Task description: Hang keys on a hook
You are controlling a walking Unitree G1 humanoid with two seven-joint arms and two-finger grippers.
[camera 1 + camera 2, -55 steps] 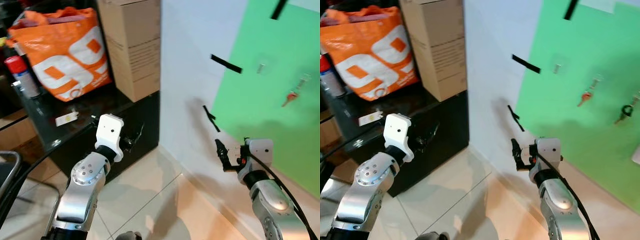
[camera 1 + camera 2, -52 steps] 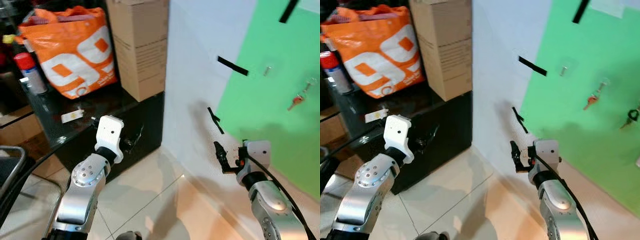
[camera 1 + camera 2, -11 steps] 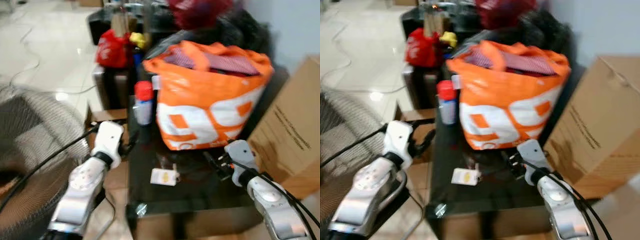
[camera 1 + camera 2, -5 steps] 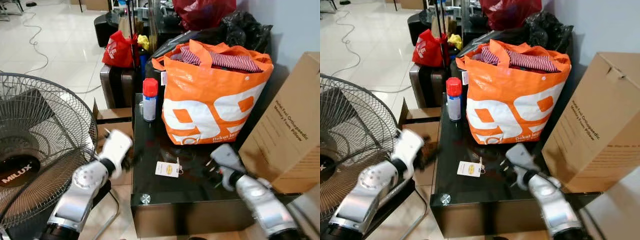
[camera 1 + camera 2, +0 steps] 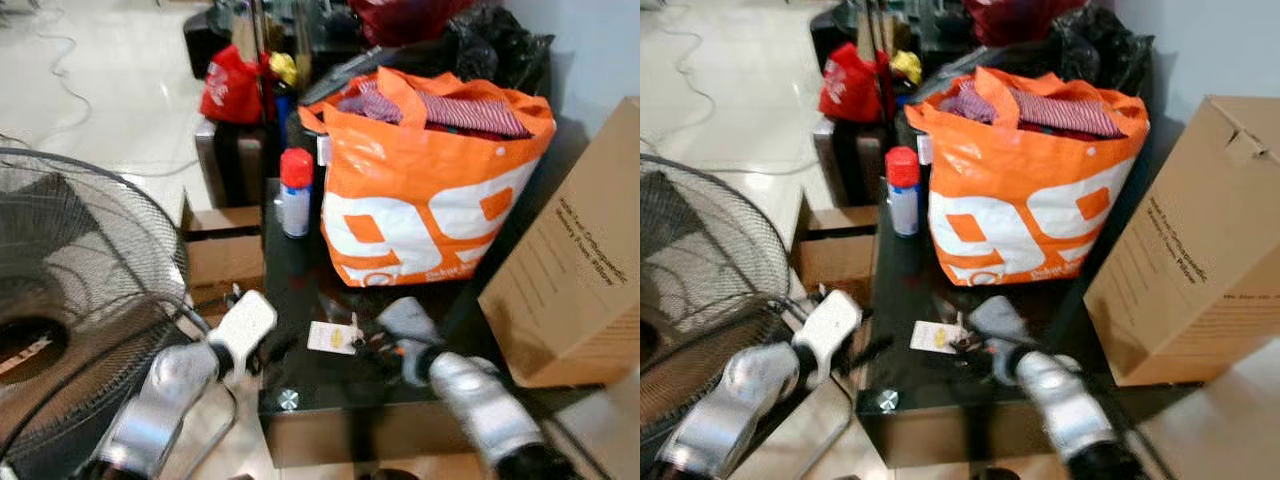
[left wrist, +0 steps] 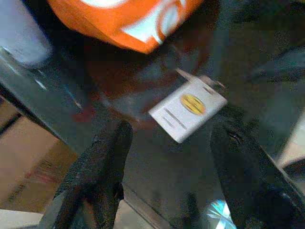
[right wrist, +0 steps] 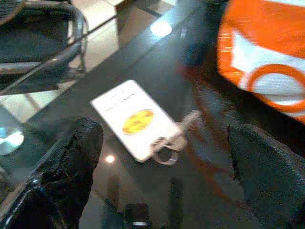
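Left eye view: a black glass tabletop [image 5: 300,300] carries an orange bag [image 5: 430,200] with striped cloth inside, a spray can [image 5: 295,192] with a red cap beside it, and the keys [image 5: 335,338] on a white tag lying flat near the front edge. A cardboard box [image 5: 575,280] stands to the right and a fan grille [image 5: 80,300] to the left. The left hand [image 5: 262,352] sits low at the tabletop's front left edge; the right hand [image 5: 375,345] is just beside the keys, blurred.

Right eye view: the same scene; the keys [image 5: 938,338] lie between the two arms, in front of the bag.

Left wrist view: the left hand [image 6: 167,157] is spread wide, its black fingers [image 6: 102,167] either side of the tagged keys [image 6: 188,109], which rest on the glass untouched.

Right wrist view: the right hand [image 7: 162,157] is also wide open, its fingers [image 7: 71,157] framing the keys [image 7: 136,119], tag and ring flat on the glass, near the bag
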